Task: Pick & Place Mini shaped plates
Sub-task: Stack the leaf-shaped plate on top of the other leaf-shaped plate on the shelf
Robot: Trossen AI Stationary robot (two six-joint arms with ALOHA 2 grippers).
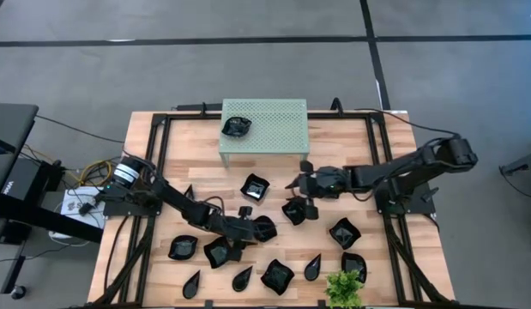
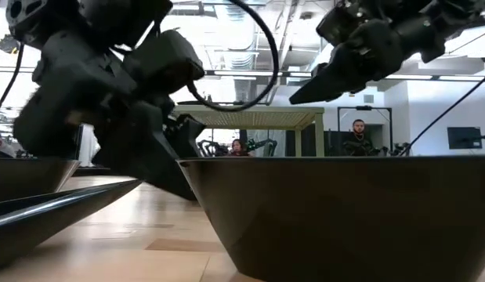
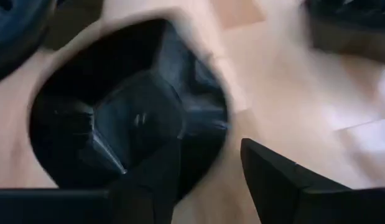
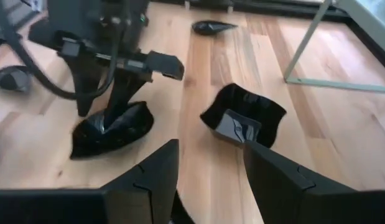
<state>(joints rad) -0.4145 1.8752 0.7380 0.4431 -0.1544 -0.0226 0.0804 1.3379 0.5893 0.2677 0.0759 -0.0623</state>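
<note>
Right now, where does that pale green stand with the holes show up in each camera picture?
High view: green stand at the table's far edge, centre.
Low view: green stand in the background, centre.
Left wrist view: not in it.
Right wrist view: its legs and part of its top, beyond a plate.
Shared landmark: the wooden table.

high: straight down, far, whole table | low: tabletop level, right up against a plate, faces the room | left wrist: super close over one plate | right wrist: looks across the wood, catches the left gripper | shared: stand in high, low, right wrist
</note>
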